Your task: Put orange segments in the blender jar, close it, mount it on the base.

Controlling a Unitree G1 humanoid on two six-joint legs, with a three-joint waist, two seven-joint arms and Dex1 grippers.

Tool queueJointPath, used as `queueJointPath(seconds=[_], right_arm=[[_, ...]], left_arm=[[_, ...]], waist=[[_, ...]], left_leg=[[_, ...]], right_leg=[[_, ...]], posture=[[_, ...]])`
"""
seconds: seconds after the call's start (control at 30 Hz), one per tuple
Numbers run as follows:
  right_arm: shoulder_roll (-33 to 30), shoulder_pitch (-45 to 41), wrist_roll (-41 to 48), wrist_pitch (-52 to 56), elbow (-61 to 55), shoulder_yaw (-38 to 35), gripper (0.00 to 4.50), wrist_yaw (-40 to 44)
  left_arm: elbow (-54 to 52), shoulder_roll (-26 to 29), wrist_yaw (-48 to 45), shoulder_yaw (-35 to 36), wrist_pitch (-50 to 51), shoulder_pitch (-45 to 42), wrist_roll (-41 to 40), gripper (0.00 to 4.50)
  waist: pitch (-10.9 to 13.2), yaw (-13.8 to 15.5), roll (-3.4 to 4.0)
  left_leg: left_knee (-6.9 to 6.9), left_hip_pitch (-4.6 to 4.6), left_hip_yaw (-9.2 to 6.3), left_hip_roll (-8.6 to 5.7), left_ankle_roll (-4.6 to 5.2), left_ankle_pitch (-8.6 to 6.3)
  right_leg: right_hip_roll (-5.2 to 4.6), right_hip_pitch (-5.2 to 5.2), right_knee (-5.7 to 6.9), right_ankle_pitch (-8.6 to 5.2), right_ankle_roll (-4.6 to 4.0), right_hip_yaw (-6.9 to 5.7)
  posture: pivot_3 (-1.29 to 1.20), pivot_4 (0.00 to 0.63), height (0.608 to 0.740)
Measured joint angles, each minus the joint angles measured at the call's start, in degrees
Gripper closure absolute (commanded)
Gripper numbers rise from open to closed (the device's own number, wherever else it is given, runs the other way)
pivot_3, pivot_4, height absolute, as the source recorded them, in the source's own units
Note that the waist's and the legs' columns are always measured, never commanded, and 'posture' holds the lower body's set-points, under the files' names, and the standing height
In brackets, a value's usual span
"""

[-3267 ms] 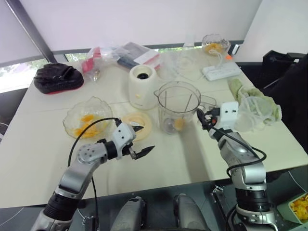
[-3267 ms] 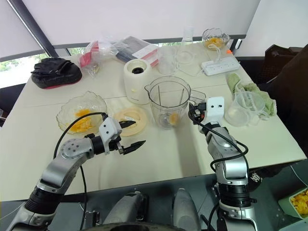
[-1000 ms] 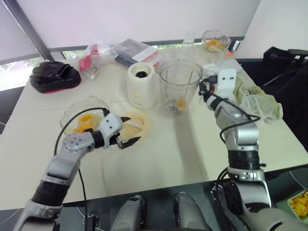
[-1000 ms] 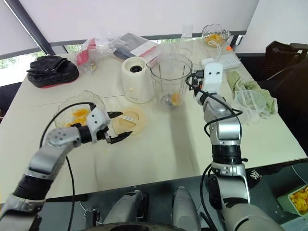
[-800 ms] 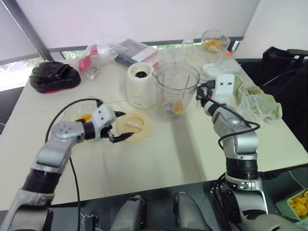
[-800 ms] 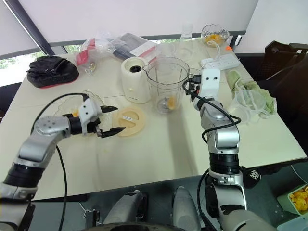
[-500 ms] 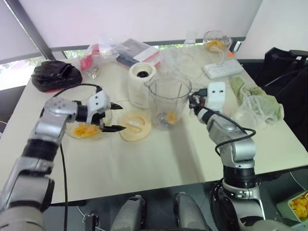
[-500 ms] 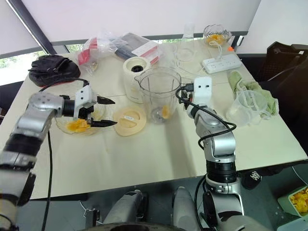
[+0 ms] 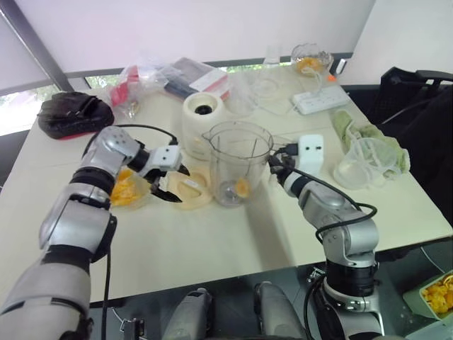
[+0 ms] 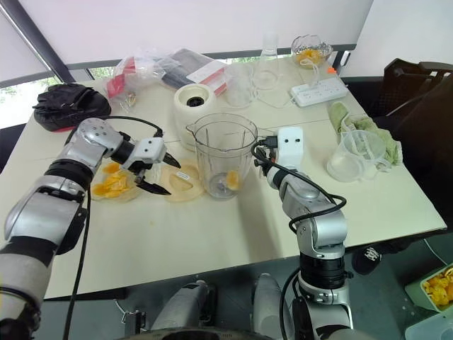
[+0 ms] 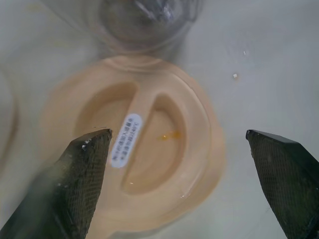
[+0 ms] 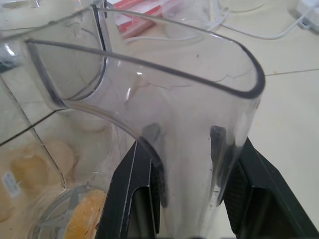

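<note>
Above jar [image 10: 226,159] mouth clear; base [image 10: 192,106] close behind (lid [image 10: 187,185] alongside).

arms [image 9: 74,219]: silver-grey segments, black joints | wrist blocks [image 9: 311,150]: white, boxy (one per arm) | cables [image 9: 134,127]: black, looping | fingers [image 11: 82,184]: black, cross-hatched pads

The pale counter [image 10: 212,237] carries a clear blender jar [image 10: 225,157] near its middle. A cream lid [image 10: 182,184] lies just beside it, then a glass bowl [image 10: 115,200] of orange segments [image 10: 110,185]. Behind stand the blender base [image 10: 194,106], plastic bags [image 10: 145,69] and a black pouch [image 10: 69,106]. A power strip [image 10: 320,91], green cloth [image 10: 362,129] and clear jug [image 10: 348,161] sit toward the right.
</note>
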Motion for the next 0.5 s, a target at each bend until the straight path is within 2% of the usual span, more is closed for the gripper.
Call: queueJointPath(seconds=[0.27,0.5], right_arm=[[-1.65,0.14,-4.34,-4.18,-0.74,1.57,3.44,-2.04],[-2.18,0.14,-6.01,-5.89,-0.78,1.88,3.44,-2.17]], left_arm=[[4.48,-3.69,10.43,-0.73,-2.48,-1.55,7.28,0.00],[5.60,-5.31,15.07,-0.41,-0.94,-2.19,9.67,0.00]], waist=[[0.03,0.01,-0.08],[0.02,-0.06,-0.09]], left_leg=[[0.08,0.00,0.00,-0.02,0.10,-0.05],[0.09,0.01,0.00,-0.02,0.05,-0.02]], right_leg=[[0.00,-0.05,0.18,-0.01,0.01,0.01],[0.00,-0.06,0.25,-0.01,0.01,0.01]], posture=[[0.00,0.150,0.740],[0.00,0.150,0.740]])
